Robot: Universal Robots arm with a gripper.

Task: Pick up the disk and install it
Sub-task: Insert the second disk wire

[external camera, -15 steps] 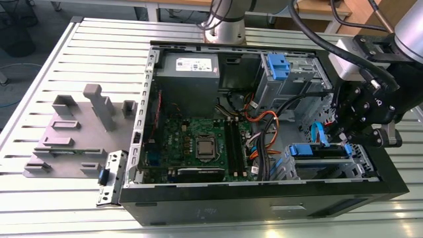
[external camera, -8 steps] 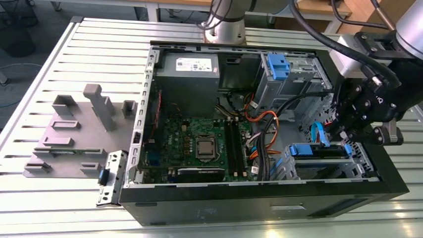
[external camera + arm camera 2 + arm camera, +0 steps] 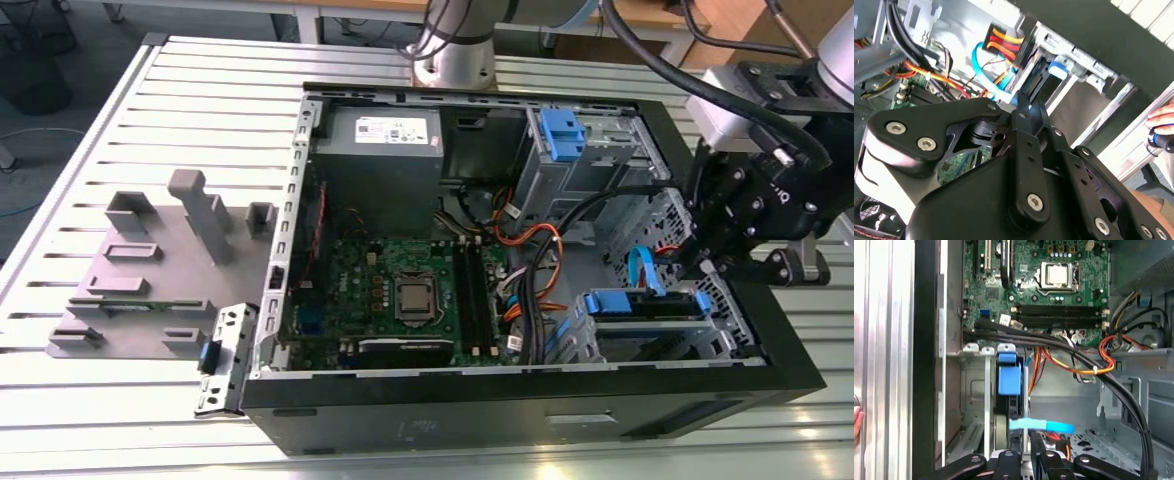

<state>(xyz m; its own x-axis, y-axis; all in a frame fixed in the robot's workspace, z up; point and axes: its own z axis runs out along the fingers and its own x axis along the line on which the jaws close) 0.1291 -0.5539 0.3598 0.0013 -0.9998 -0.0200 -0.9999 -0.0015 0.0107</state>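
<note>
The disk [image 3: 641,304] sits in the lower drive cage of the open computer case [image 3: 534,400], at the exterior view's right, with its blue bracket facing out. In the first wrist view the disk [image 3: 1008,380] stands edge-on in the cage slot, blue bracket at its end. My gripper [image 3: 701,268] hangs above the case's edge just beside that cage. Its black fingers [image 3: 1024,112] are slightly apart, with a narrow gap between them, and point at the slot. A light blue flat cable [image 3: 1041,426] lies across just ahead of the gripper [image 3: 1029,457].
Bundles of black, orange and red cables [image 3: 534,250] run between the motherboard [image 3: 400,290] and the drive cages. A grey box with a white sticker [image 3: 380,140] fills the case's far corner. Grey fixtures [image 3: 147,270] stand on the slatted table. A person's hand [image 3: 1161,125] rests outside the case.
</note>
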